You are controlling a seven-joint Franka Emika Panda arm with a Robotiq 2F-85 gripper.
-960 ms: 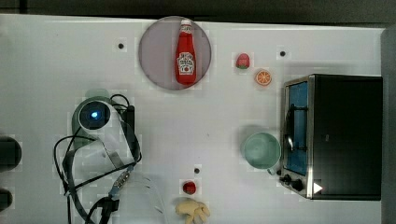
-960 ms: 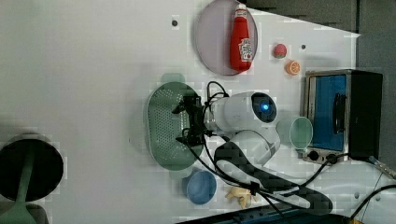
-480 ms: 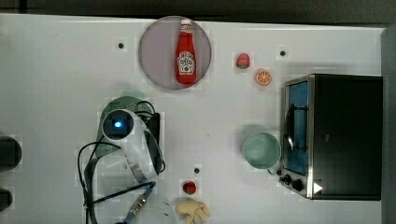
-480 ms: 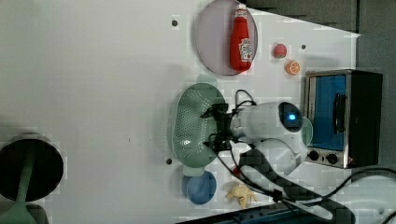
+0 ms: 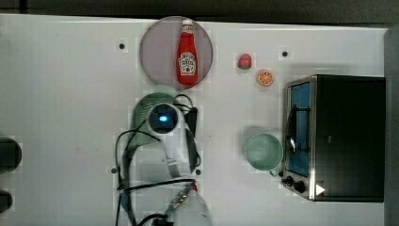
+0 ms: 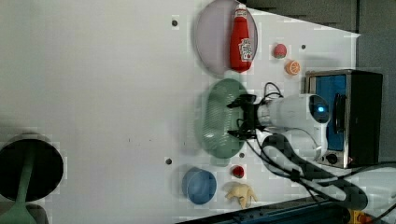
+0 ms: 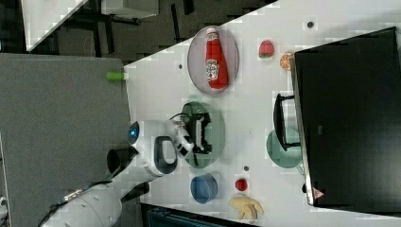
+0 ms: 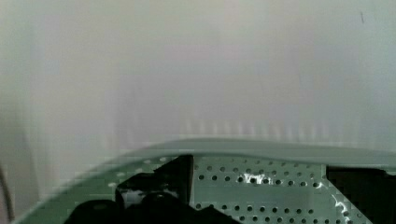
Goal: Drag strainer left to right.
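Half the table's width seems covered, judging by where things lie: the strainer [image 6: 219,116] sits near the middle of the table [image 5: 61,94], just below the plate [image 5: 157,52] holding the ketchup bottle [image 5: 187,54] in the top view. The gripper [image 6: 240,117] reaches down inside the strainer with its fingers spread apart against the wall. To the top view's right, open table remains before the green cup [image 5: 262,151] and oven [image 5: 346,136].

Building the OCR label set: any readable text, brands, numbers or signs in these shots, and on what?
None reads with certainty.
Ketchup bottle: white label with dark print, too blurred to read.
Toaster oven: white triangle mark by the knobs in the top view, a triangular sticker in the right view, no legible text.
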